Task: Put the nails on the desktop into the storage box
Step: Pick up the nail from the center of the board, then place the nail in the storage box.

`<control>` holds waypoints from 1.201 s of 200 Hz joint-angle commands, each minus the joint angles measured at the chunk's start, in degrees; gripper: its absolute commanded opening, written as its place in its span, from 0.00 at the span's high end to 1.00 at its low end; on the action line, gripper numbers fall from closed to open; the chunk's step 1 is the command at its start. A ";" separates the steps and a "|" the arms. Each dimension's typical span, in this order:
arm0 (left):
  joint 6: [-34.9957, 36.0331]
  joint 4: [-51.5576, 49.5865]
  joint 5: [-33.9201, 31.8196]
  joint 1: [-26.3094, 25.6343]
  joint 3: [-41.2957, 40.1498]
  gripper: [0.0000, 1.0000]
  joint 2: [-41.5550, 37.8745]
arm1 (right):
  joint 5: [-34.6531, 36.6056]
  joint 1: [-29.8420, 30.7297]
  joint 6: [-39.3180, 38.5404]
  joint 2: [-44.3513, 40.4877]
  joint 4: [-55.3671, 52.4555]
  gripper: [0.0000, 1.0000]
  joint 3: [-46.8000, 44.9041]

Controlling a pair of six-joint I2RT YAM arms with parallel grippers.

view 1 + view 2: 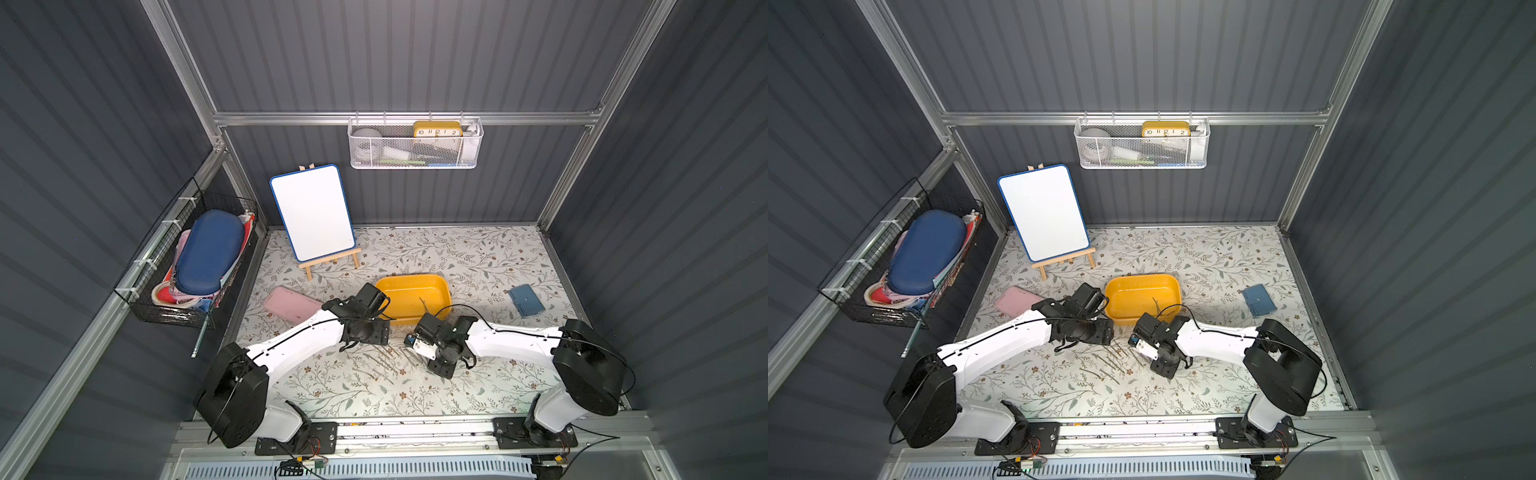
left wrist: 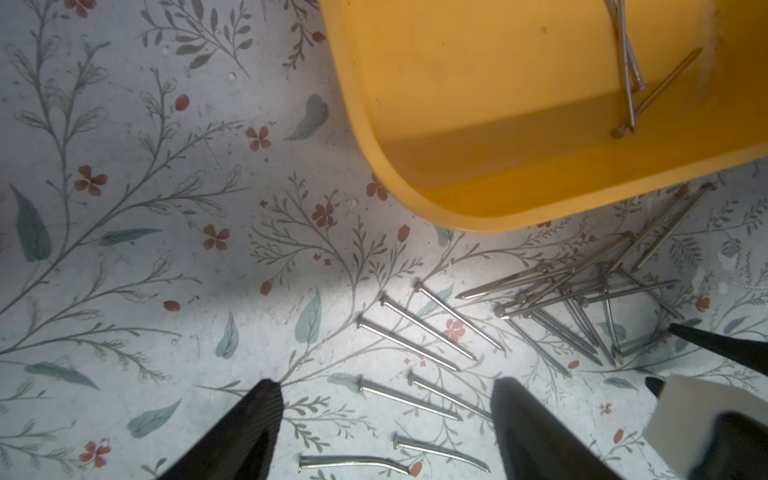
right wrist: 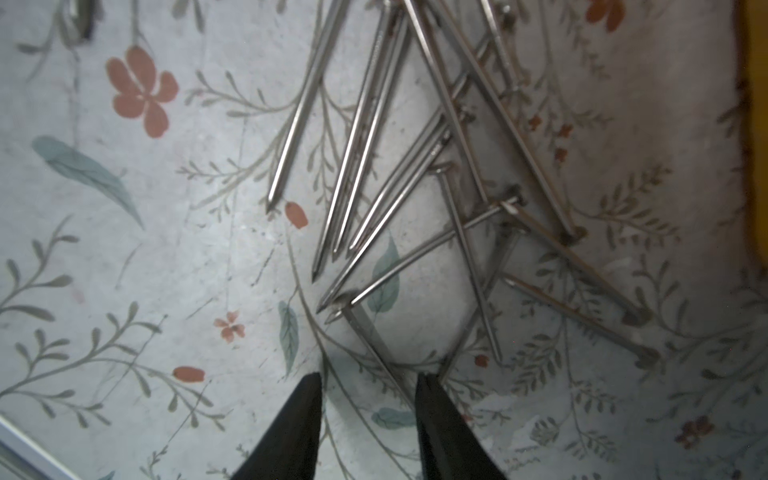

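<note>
While grey ribbed walls (image 1: 415, 62) are hemming the flowered desktop (image 1: 478, 257), nails (image 2: 428, 328) are lying just beside the storage box (image 2: 415, 124), with a few inside. The left gripper (image 2: 386, 419) is gaping empty, and the right gripper (image 3: 368, 415) is narrowly parted over one nail.

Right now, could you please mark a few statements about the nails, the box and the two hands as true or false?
1. A few nails lie in the storage box. True.
2. The desktop holds no nails. False: many loose nails lie on it beside the box.
3. The left hand is shut on a nail. False: it is open and holds nothing.
4. The right hand is open over the loose nails. True.
5. The pink case lies inside the box. False: it lies on the desktop.
</note>
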 commanded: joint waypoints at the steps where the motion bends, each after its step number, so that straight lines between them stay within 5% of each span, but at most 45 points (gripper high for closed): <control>1: 1.23 -0.05 0.45 0.41 -0.58 0.16 0.82 | 1.24 0.29 -0.46 2.73 0.85 0.64 0.64; 36: 1.36 -0.24 0.26 0.59 -0.38 0.16 0.90 | -0.08 0.80 -0.35 4.86 1.43 0.91 -0.05; 63: 1.50 -0.29 0.17 0.68 -0.58 0.16 0.78 | -0.05 1.33 -0.76 3.81 1.01 0.99 -0.53; 155: 1.50 -0.33 -0.03 0.69 -0.54 0.16 0.64 | 1.70 1.02 -0.03 -14.38 -5.81 1.00 3.11; 179: 1.53 -0.31 0.00 0.68 -0.50 0.16 0.47 | -0.69 -2.97 2.69 -17.29 -4.41 1.00 6.47; 212: 1.58 -0.23 0.09 0.76 -0.32 0.16 0.68 | -9.69 -15.05 11.64 -8.46 -6.78 1.00 20.96; 240: 1.41 -0.37 -0.06 0.81 -0.19 0.16 0.95 | -11.97 -18.50 18.07 4.54 -9.92 1.00 33.16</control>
